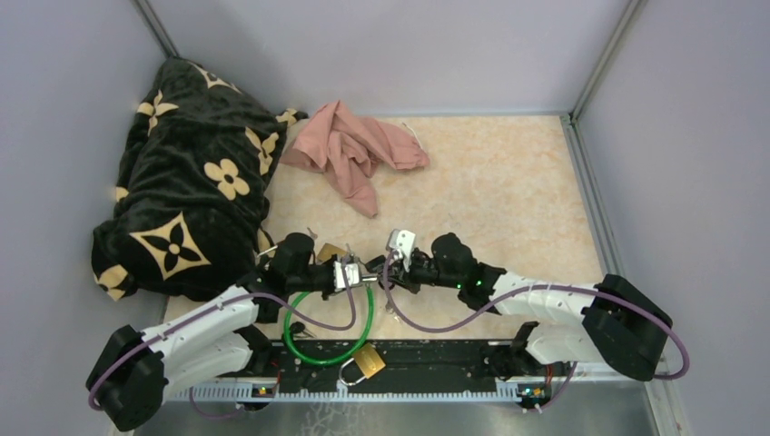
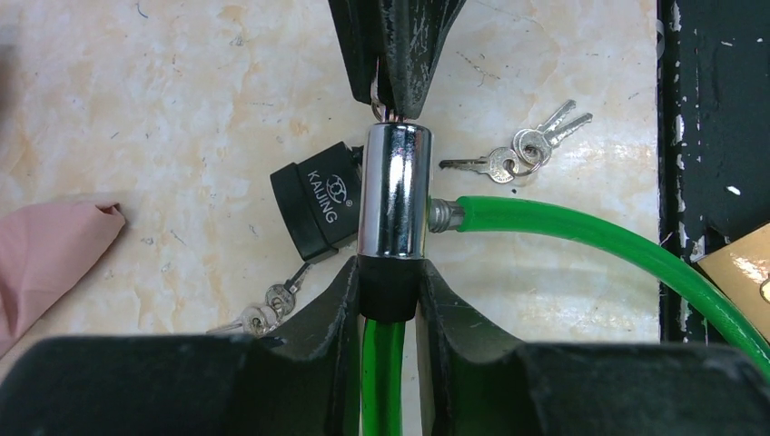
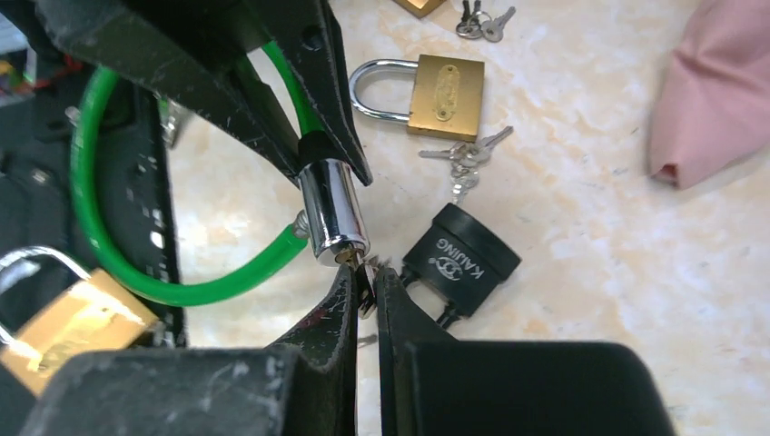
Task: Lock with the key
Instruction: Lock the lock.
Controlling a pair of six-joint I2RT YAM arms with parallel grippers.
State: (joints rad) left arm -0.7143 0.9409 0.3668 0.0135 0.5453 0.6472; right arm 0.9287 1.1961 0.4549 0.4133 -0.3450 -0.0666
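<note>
- The cable lock had a shiny chrome barrel with a black collar at one end and a green plastic-coated cable looping out of it.
- It was held above the tabletop, between the two arms and near the front edge.
- The cable's metal tip met the side of the barrel.
- The left end effector was clenched on the black collar, with the barrel sticking out past its fingertips.
- The right end effector was pinched tight on a small silver key right at the barrel's open end.
- The key's blade seemed to be in the keyhole, but the fingers hid most of it.
- A black padlock marked KAIJING lay on the tabletop just below the barrel, with a bunch of keys near it.
- A brass padlock with a steel shackle lay just beyond those keys.
- A second brass padlock sat by the dark rail at the front edge, near the cable loop.
- A crumpled pink cloth lay farther back, well apart from the lock.
- A black blanket with a cream flower pattern filled the left corner.
</note>
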